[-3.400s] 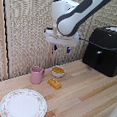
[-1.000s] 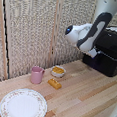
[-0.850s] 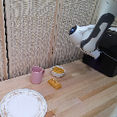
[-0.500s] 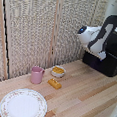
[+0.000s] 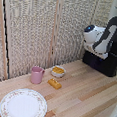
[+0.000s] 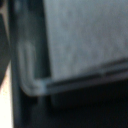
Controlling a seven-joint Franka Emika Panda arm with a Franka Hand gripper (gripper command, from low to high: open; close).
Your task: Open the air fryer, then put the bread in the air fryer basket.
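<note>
Wood-grain table [image 5: 87,91], woven screen behind. My gripper [image 5: 95,51] sat against the boxy black air fryer [image 5: 110,60] at 3 o'clock, much closer than a second before; fingers hidden, so I couldn't tell their spread or any hold. Wrist view was blurred dark panel. Bread [image 5: 54,84], a small golden block, lay centre, beside the white bowl [image 5: 58,71] and pink cup [image 5: 37,74]; patterned plate [image 5: 23,104] at 7 o'clock.

Pale woven-reed screen panels [image 5: 41,33] in wooden frames stand behind a light wooden plank tabletop [image 5: 87,91].
</note>
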